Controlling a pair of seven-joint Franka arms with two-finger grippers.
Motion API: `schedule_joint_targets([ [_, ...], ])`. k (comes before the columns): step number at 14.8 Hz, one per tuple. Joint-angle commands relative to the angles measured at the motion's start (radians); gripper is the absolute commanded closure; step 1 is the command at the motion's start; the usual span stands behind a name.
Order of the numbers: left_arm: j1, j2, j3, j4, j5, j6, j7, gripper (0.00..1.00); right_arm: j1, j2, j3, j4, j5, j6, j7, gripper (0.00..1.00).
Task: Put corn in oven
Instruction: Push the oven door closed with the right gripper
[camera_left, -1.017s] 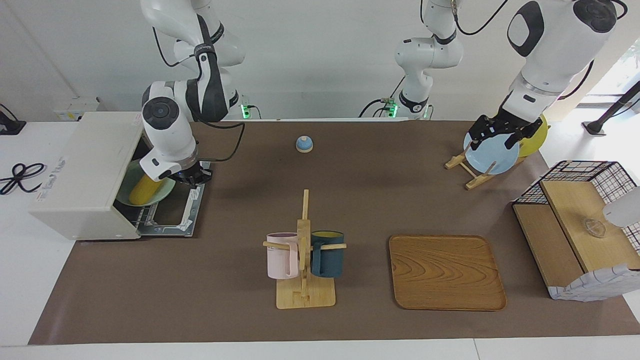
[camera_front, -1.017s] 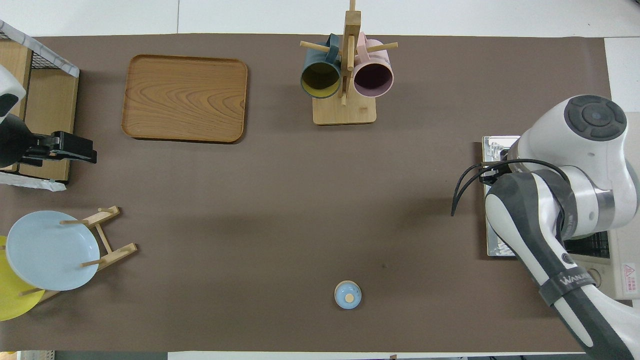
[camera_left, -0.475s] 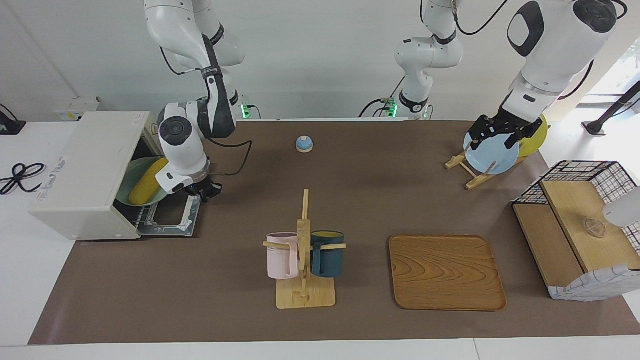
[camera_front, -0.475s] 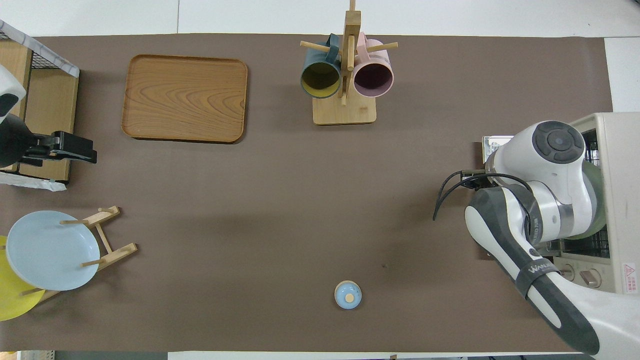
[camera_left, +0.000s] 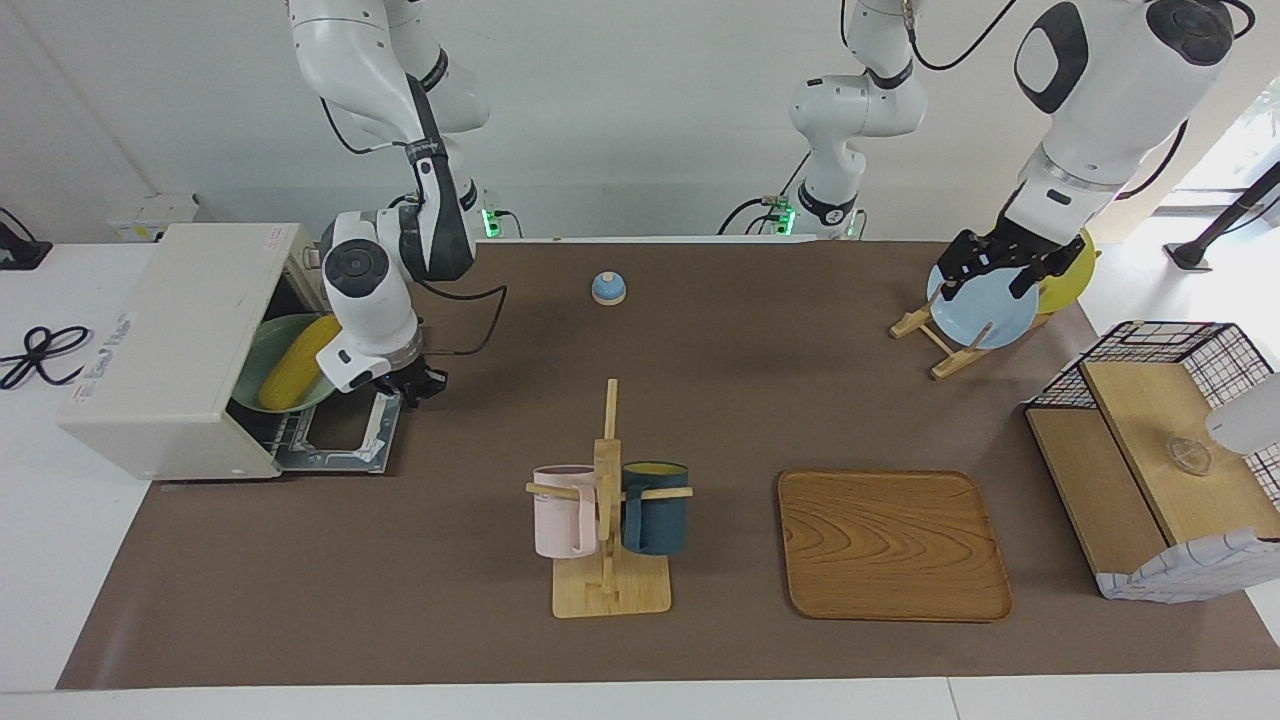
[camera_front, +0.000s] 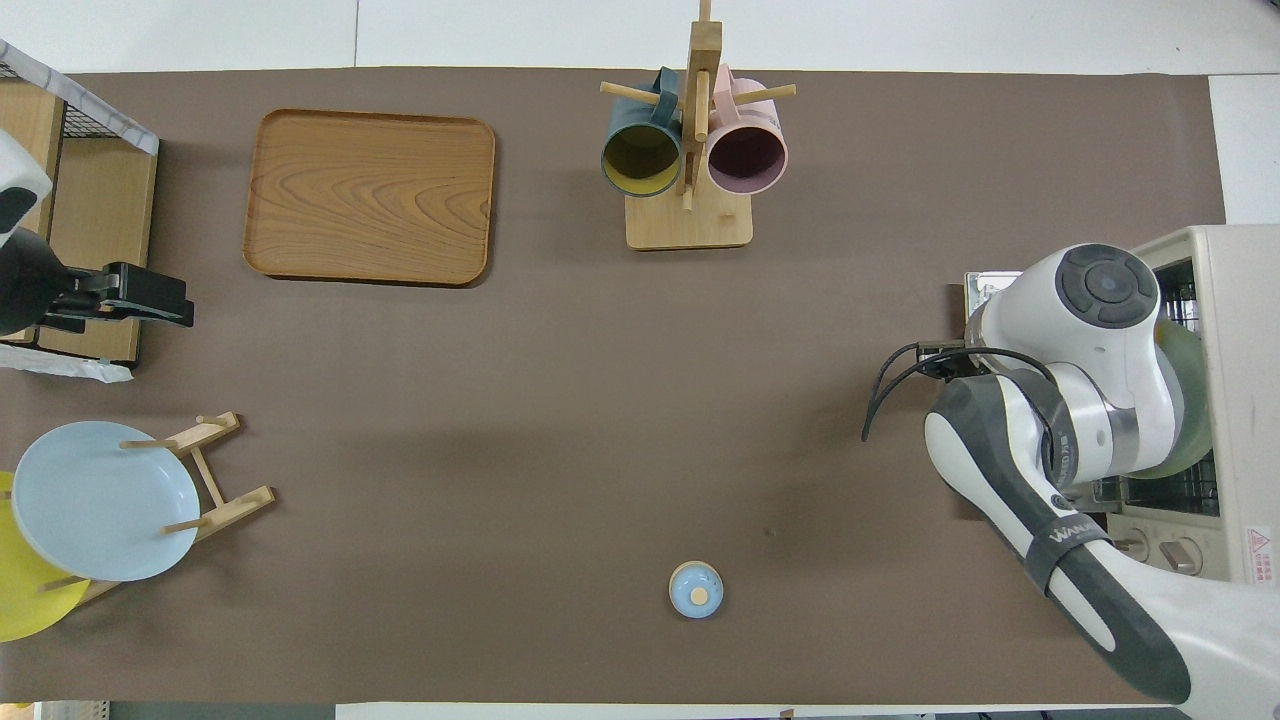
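Facing view: corn (camera_left: 297, 364) beside right gripper (camera_left: 400, 384).

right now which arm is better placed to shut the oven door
The right arm. Its gripper is just past the open door of the oven, where the corn lies on a green plate. The left gripper waits near the blue plate at the table's left-arm end.

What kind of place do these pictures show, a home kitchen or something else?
Probably a robotics lab staged as a kitchen, not a home. Two robot arms work at one paper-covered table, with a toaster oven, a mug rack and a plate rack spread across it before bare white walls.
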Motion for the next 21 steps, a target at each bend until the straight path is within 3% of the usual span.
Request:
schedule_joint_targets([
  [1,0.012,-0.015,-0.010,-0.011,0.017,0.009,0.005,0.00,-0.014,-0.014,0.001,-0.028,0.021,0.018,0.004,1.00],
  [5,0.014,-0.015,-0.010,-0.011,0.017,0.009,0.005,0.00,-0.015,-0.013,-0.002,-0.014,-0.026,-0.014,-0.001,1.00],
  [9,0.012,-0.015,-0.010,-0.011,0.017,0.009,0.005,0.00,-0.018,-0.017,-0.002,0.042,-0.139,-0.135,-0.010,1.00],
  [15,0.012,-0.015,-0.010,-0.011,0.017,0.009,0.005,0.00,-0.043,-0.066,-0.008,0.208,-0.144,-0.399,-0.169,1.00],
  [21,0.012,-0.015,-0.010,-0.011,0.017,0.009,0.005,0.00,-0.119,-0.157,-0.008,0.216,-0.141,-0.488,-0.313,1.00],
])
